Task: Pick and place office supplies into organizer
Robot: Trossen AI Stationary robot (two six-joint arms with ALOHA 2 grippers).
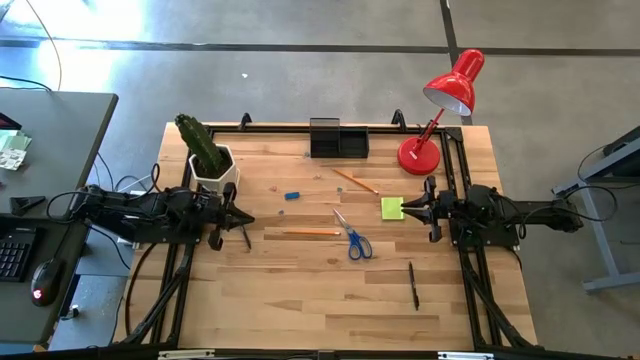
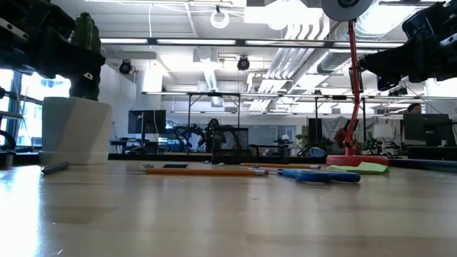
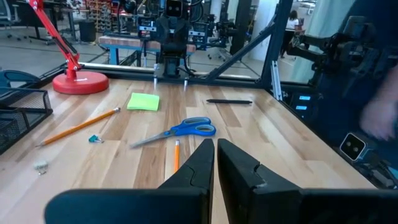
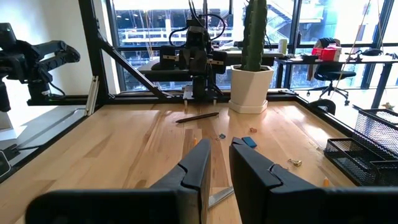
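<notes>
The black mesh organizer [image 1: 338,138] stands at the table's far edge. On the tabletop lie two orange pencils [image 1: 355,181] [image 1: 298,232], blue-handled scissors [image 1: 352,239], a yellow-green sticky pad [image 1: 392,208], a small blue eraser [image 1: 292,195] and two black pens [image 1: 413,283] [image 1: 243,236]. My left gripper [image 1: 240,216] hovers at the table's left side beside one pen, with its fingers [image 3: 200,163] together. My right gripper [image 1: 408,208] hovers at the right side just beside the sticky pad, with a narrow gap between its fingers [image 4: 198,163]. Neither touches anything.
A white pot with a green cactus [image 1: 210,162] stands at the far left, close to my left arm. A red desk lamp [image 1: 440,110] stands at the far right beside the organizer. Black frame rails run along the table's edges. A grey desk with a keyboard and mouse stands left of the table.
</notes>
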